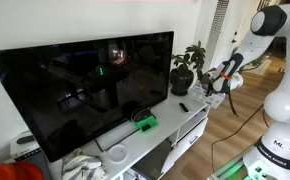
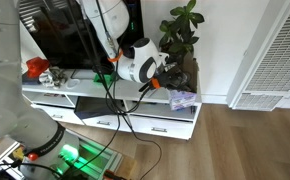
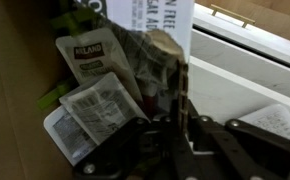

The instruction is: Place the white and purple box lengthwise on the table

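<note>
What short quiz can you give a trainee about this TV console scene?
1. True or false: the green box lies on the console in front of the TV.
2. Which thing stands at the console end near the pincer? A) a plant B) a lamp C) a speaker
3. Fill in: in an exterior view, the box near the pincer is white and ____.
Key: 1 true; 2 A; 3 purple.
</note>
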`<action>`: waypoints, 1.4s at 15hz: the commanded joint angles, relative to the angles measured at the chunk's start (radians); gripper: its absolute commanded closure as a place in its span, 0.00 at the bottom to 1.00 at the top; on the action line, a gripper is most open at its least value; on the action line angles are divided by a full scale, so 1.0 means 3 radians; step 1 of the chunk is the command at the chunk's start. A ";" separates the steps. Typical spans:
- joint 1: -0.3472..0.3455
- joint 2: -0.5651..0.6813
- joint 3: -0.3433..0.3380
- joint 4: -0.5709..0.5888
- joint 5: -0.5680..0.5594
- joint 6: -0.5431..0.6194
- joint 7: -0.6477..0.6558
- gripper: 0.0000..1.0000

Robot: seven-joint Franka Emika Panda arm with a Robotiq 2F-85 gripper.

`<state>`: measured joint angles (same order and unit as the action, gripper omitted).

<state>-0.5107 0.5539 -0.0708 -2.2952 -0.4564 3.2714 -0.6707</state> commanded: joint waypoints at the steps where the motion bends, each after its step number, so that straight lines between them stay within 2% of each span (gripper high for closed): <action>1: -0.0322 -0.0371 0.0205 -0.0310 -0.0400 0.0161 -0.0373 0.98; 7: -0.0780 -0.0335 0.0554 -0.0349 -0.0958 0.0204 -0.0863 0.98; 11: -0.1049 -0.0245 0.0796 -0.0275 -0.1095 0.0112 -0.1046 0.98; 14: -0.0840 -0.0175 0.0518 -0.0116 -0.1104 0.0226 -0.1240 0.98; 16: -0.0779 -0.0126 0.0421 -0.0028 -0.1058 0.0220 -0.1317 0.98; 17: -0.0763 -0.0116 0.0394 0.0009 -0.1026 0.0168 -0.1316 0.98; 18: -0.0823 -0.0071 0.0486 -0.0105 -0.0985 0.0086 -0.1258 0.92; 21: -0.0807 -0.0017 0.0433 -0.0023 -0.0985 0.0085 -0.1275 0.92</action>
<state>-0.7528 0.5490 0.0591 -2.3020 -0.7519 3.2969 -1.0533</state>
